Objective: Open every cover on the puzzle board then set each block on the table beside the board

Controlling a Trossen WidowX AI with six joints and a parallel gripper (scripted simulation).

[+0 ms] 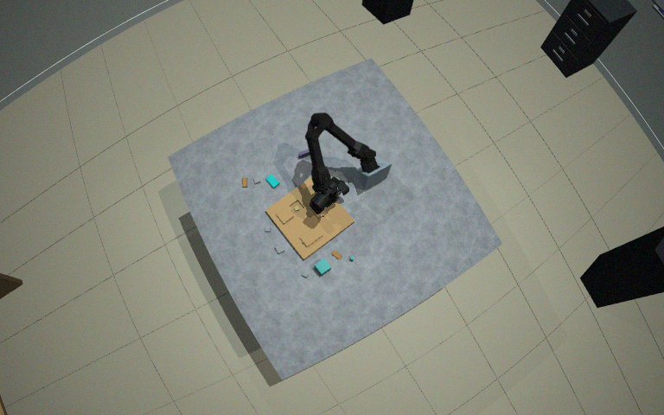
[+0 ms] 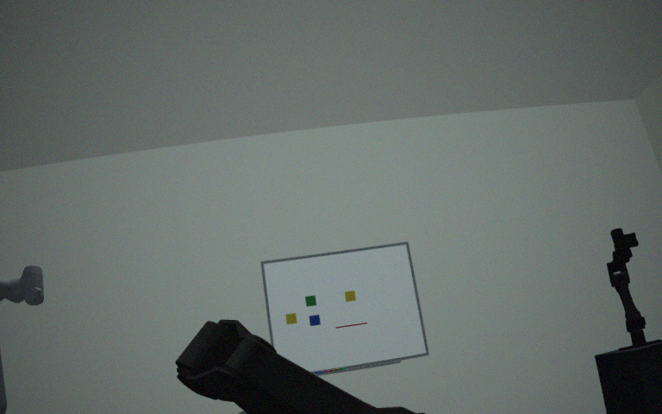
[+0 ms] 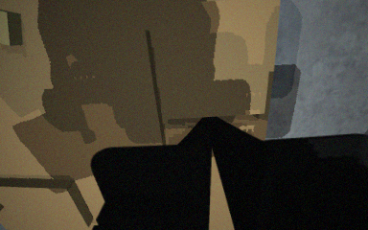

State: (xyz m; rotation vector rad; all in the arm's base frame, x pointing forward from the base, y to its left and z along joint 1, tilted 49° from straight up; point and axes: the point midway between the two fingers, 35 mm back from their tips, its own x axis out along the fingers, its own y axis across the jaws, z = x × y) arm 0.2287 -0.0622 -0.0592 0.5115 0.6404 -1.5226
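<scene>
The tan puzzle board lies on the grey mat. My gripper is shut and empty. It hangs low over the board's right part, near its edge, and casts a wide shadow there. A thin dark track line runs across the board ahead of the fingertips. A small pale block sits in a well on the board's left part. Two cyan blocks and two orange blocks lie on the mat beside the board.
Small grey pieces and a tiny teal piece lie near the board. A purple piece lies behind the arm. The arm's base stands at the back right. The exterior view shows an arm link, a wall whiteboard, part of a pale arm at the left edge and another dark arm on a black stand at the right.
</scene>
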